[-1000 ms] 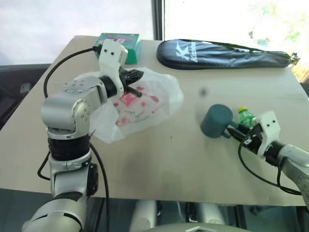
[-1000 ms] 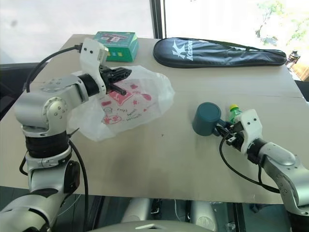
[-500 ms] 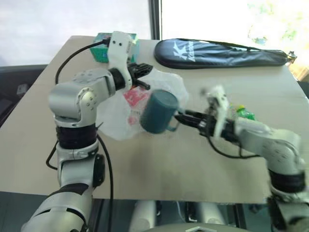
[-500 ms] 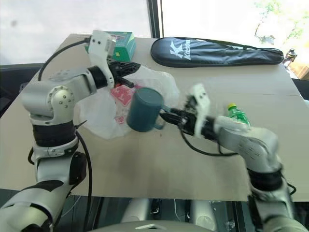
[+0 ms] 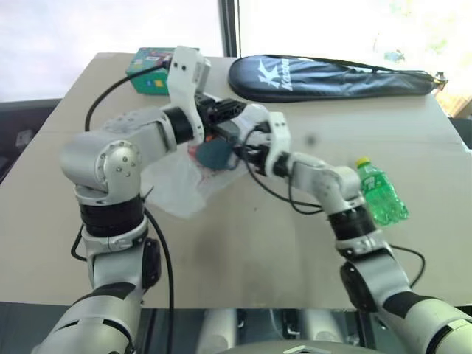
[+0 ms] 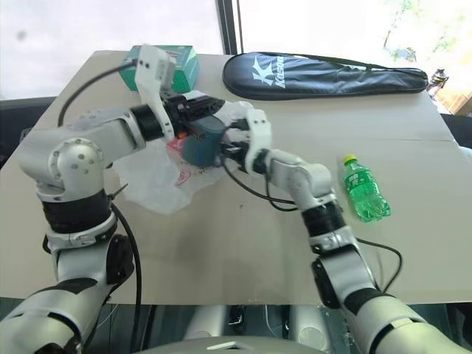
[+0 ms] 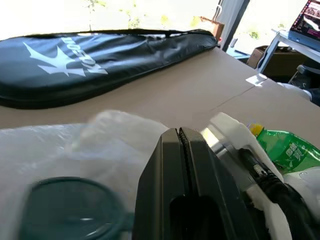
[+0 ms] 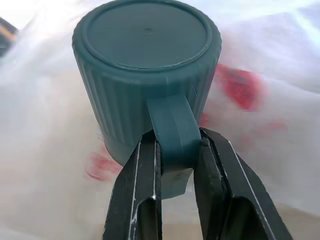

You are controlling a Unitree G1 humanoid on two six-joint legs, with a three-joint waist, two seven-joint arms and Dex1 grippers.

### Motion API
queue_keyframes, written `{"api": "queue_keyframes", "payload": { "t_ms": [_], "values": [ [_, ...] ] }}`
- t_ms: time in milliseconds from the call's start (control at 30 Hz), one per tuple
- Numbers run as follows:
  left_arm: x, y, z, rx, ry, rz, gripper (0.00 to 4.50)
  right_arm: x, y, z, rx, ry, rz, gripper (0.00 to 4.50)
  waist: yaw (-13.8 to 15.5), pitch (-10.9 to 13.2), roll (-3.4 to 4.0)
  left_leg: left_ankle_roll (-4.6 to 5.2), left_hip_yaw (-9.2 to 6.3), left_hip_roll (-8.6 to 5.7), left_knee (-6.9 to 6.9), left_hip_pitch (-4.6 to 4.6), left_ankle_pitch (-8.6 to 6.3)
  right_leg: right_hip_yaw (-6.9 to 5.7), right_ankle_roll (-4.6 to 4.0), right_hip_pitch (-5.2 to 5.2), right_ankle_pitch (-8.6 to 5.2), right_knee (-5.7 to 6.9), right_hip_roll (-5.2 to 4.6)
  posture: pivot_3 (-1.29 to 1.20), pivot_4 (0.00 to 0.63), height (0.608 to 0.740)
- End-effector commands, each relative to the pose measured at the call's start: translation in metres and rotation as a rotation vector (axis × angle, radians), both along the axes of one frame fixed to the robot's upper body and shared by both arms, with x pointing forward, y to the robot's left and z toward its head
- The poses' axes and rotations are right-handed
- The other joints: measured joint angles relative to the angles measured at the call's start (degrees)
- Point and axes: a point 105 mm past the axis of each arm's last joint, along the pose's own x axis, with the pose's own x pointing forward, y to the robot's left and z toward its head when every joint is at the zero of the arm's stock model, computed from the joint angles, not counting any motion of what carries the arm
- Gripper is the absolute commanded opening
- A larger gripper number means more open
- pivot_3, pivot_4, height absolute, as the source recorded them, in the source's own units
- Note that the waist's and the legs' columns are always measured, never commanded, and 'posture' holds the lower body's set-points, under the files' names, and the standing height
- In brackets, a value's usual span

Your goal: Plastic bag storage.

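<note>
From the left eye view, the left gripper has its two black fingers pressed together on nothing above the plastic bag, which lies on the table below and to its left. Right against it, the right gripper is clamped on the handle of a dark teal mug, which it holds over the bag, just beneath the left fingers. Well off to the right of both grippers a green bottle lies on its side. Beyond them lies a long black racket cover, and a green box sits behind the left wrist.

In the left wrist view, the closed fingers rise flat together, crinkly white film below them, the mug's rim just beside them and the racket cover far ahead.

In the right wrist view, the two fingers pinch the mug's handle from either side, with the bag and its red marks directly behind the mug.
</note>
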Motion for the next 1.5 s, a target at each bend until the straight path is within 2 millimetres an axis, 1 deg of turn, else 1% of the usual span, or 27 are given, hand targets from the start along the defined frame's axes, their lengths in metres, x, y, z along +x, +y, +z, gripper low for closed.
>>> {"api": "queue_keyframes", "payload": {
  "t_ms": [33,133,167,233,300,367,433,467,500,533,567,600,633,700,767,833,967,1033,1100,1133,1200,1233,1300,1333,1367,1433,1500],
  "values": [
    [-0.006,0.007,0.019,0.025,-0.142,0.046,0.0,0.005,0.015,0.007,0.015,-0.062,0.032,1.67,0.14,0.0,0.0,0.0,0.0,-0.02,-0.01,0.0,0.0,-0.01,0.0,0.01,0.0,-0.02,-0.02,0.0,0.15,0.74],
    [-0.011,0.01,0.013,0.074,-0.178,0.05,0.0,0.007,0.013,0.006,0.0,-0.081,0.032,2.95,0.38,0.0,0.0,0.01,0.02,-0.09,-0.04,-0.04,-0.01,0.01,0.01,0.02,0.01,-0.13,-0.1,0.0,0.15,0.74],
    [-0.015,0.008,0.013,0.069,-0.214,0.034,0.0,0.008,0.01,0.005,-0.014,-0.092,0.023,3.47,0.52,0.0,0.0,0.02,0.02,-0.09,-0.04,-0.05,-0.01,0.0,0.01,0.02,0.01,-0.13,-0.11,0.0,0.15,0.74],
    [-0.016,0.019,-0.002,0.18,-0.23,0.093,0.0,0.008,0.003,0.003,-0.022,-0.107,0.005,4.43,0.54,0.0,0.01,0.01,0.01,-0.06,-0.06,-0.04,-0.01,-0.01,0.0,0.0,0.01,-0.12,-0.1,0.0,0.15,0.74],
    [-0.014,0.036,-0.016,0.331,-0.251,0.178,0.0,0.006,-0.004,0.007,0.016,-0.107,-0.01,4.43,0.5,0.0,0.01,-0.01,0.01,-0.02,-0.09,-0.03,-0.01,0.0,-0.01,-0.01,0.01,-0.11,-0.06,0.0,0.15,0.74],
    [-0.016,0.041,-0.019,0.436,-0.303,0.182,0.0,0.0,-0.01,0.009,0.043,-0.111,0.005,4.43,0.5,0.0,0.02,-0.02,0.02,-0.02,-0.14,-0.01,0.0,0.02,-0.02,-0.02,0.01,-0.09,-0.06,0.0,0.15,0.74],
    [-0.019,0.041,-0.018,0.43,-0.311,0.165,0.0,-0.007,-0.019,0.01,0.043,-0.129,0.017,4.43,0.67,0.01,0.03,-0.03,0.04,-0.04,-0.17,-0.02,0.0,0.04,-0.02,-0.04,0.01,-0.1,-0.08,0.0,0.15,0.74],
    [-0.02,0.042,-0.017,0.429,-0.309,0.164,0.52,-0.012,-0.024,0.011,0.048,-0.139,0.024,4.5,0.86,0.01,0.02,-0.03,0.03,-0.03,-0.15,-0.04,0.0,0.01,-0.02,-0.05,0.01,-0.11,-0.09,0.0,0.15,0.74],
    [-0.022,0.042,-0.018,0.475,-0.32,0.149,0.74,-0.017,-0.031,0.014,0.047,-0.155,0.028,4.5,0.96,0.01,0.02,-0.03,0.0,-0.04,-0.14,-0.06,0.0,-0.03,-0.02,-0.04,0.01,-0.13,-0.1,0.0,0.15,0.74],
    [-0.023,0.042,-0.021,0.523,-0.329,0.131,1.1,-0.02,-0.036,0.015,0.042,-0.171,0.03,4.5,0.86,0.01,0.02,-0.03,0.0,-0.05,-0.14,-0.08,0.0,-0.03,-0.02,-0.04,0.01,-0.14,-0.13,0.0,0.15,0.74],
    [-0.024,0.042,-0.023,0.558,-0.337,0.124,1.54,-0.024,-0.044,0.017,0.028,-0.199,0.027,4.5,0.77,0.01,0.02,-0.02,0.01,-0.06,-0.14,-0.07,0.0,0.01,-0.01,-0.03,0.01,-0.15,-0.13,0.0,0.15,0.74],
    [-0.024,0.042,-0.024,0.576,-0.342,0.122,2.11,-0.027,-0.049,0.018,0.017,-0.218,0.025,4.5,0.79,0.01,0.03,-0.02,0.01,-0.06,-0.14,-0.06,0.0,0.01,-0.01,-0.04,0.01,-0.14,-0.12,0.0,0.15,0.74],
    [-0.023,0.041,-0.024,0.614,-0.357,0.118,2.54,-0.031,-0.059,0.021,0.02,-0.233,0.018,4.5,0.82,0.01,0.03,-0.02,0.01,-0.06,-0.15,-0.04,0.0,0.0,-0.01,-0.03,0.01,-0.13,-0.11,0.0,0.15,0.74],
    [-0.019,0.039,-0.027,0.71,-0.396,0.106,3.5,-0.04,-0.079,0.026,-0.032,-0.317,0.004,4.5,0.99,0.01,0.02,-0.02,-0.01,-0.05,-0.15,-0.05,0.0,-0.03,-0.01,-0.02,0.01,-0.14,-0.1,0.0,0.15,0.74],
    [-0.012,0.04,-0.035,0.809,-0.403,0.112,3.5,-0.049,-0.096,0.028,-0.088,-0.378,-0.021,4.5,1.02,0.01,0.02,-0.02,0.0,-0.06,-0.14,-0.04,0.0,-0.01,-0.01,-0.02,0.0,-0.14,-0.1,0.0,0.15,0.74],
    [-0.004,0.041,-0.043,0.862,-0.399,0.113,3.5,-0.056,-0.108,0.028,-0.137,-0.421,-0.047,4.5,1.01,0.01,0.03,-0.01,0.02,-0.06,-0.14,-0.04,0.0,0.01,-0.01,-0.02,0.0,-0.14,-0.07,0.0,0.15,0.74],
    [0.019,0.041,-0.058,0.967,-0.394,0.145,3.5,-0.066,-0.127,0.024,-0.18,-0.424,-0.132,4.5,0.83,0.01,0.02,-0.01,0.05,0.0,-0.13,-0.01,0.0,0.03,-0.01,-0.04,-0.01,-0.09,0.02,0.0,0.15,0.74],
    [0.032,0.038,-0.061,0.987,-0.408,0.172,3.5,-0.07,-0.14,0.022,-0.248,-0.45,-0.214,4.5,1.1,0.01,0.03,0.0,0.08,0.01,-0.12,-0.02,0.0,0.06,-0.01,-0.07,-0.01,-0.05,0.04,0.0,0.15,0.74],
    [0.044,0.036,-0.059,0.99,-0.433,0.207,2.95,-0.075,-0.149,0.018,-0.287,-0.439,-0.269,4.5,1.52,0.01,0.01,0.01,0.08,-0.03,-0.05,-0.08,0.0,0.05,0.0,-0.07,-0.01,-0.08,0.01,0.0,0.15,0.74],
    [0.048,0.037,-0.057,0.973,-0.438,0.225,2.76,-0.078,-0.152,0.016,-0.294,-0.422,-0.279,4.5,1.64,0.01,0.0,0.02,0.08,-0.03,-0.03,-0.09,0.0,0.06,0.01,-0.07,-0.01,-0.09,0.0,0.0,0.15,0.74],
    [0.052,0.037,-0.054,0.943,-0.448,0.24,1.88,-0.08,-0.165,0.01,-0.346,-0.386,-0.343,4.5,1.82,0.01,0.0,0.05,0.08,-0.05,0.01,-0.1,-0.02,0.04,0.02,-0.06,-0.01,-0.09,0.0,0.0,0.15,0.74],
    [0.054,0.037,-0.049,0.896,-0.444,0.256,1.36,-0.088,-0.171,0.009,-0.388,-0.383,-0.339,4.5,1.77,0.01,0.0,0.05,0.09,-0.03,0.01,-0.1,-0.02,0.07,0.02,-0.07,0.0,-0.09,-0.01,0.0,0.15,0.74],
    [0.055,0.037,-0.037,0.754,-0.433,0.28,0.53,-0.099,-0.195,0.004,-0.528,-0.351,-0.402,4.5,2.08,0.03,0.03,0.05,0.07,-0.02,-0.01,-0.1,-0.02,0.05,0.01,-0.07,-0.01,-0.08,-0.02,0.0,0.15,0.74],
    [0.054,0.036,-0.028,0.68,-0.435,0.28,0.18,-0.105,-0.21,-0.001,-0.599,-0.304,-0.43,4.5,2.24,0.02,0.02,0.05,0.07,-0.01,0.0,-0.11,-0.02,0.04,0.01,-0.08,-0.01,-0.08,-0.02,0.0,0.15,0.74],
    [0.052,0.034,-0.021,0.622,-0.442,0.268,0.06,-0.11,-0.221,-0.003,-0.652,-0.28,-0.451,4.5,2.3,0.02,0.01,0.05,0.04,0.01,0.0,-0.12,-0.02,0.02,0.0,-0.07,-0.01,-0.1,-0.02,0.0,0.15,0.74],
    [0.048,0.034,-0.011,0.516,-0.431,0.253,0.06,-0.117,-0.234,-0.002,-0.683,-0.245,-0.481,4.5,2.32,0.0,-0.01,0.05,0.01,0.02,0.02,-0.14,-0.02,0.0,0.0,-0.05,-0.01,-0.11,-0.03,0.0,0.15,0.74],
    [0.043,0.036,-0.003,0.46,-0.412,0.25,0.06,-0.121,-0.25,-0.002,-0.714,-0.195,-0.537,4.5,2.13,-0.01,-0.02,0.05,0.0,0.03,0.06,-0.09,-0.02,0.0,0.01,-0.01,-0.01,-0.1,-0.01,0.0,0.15,0.74]
  ]
}}
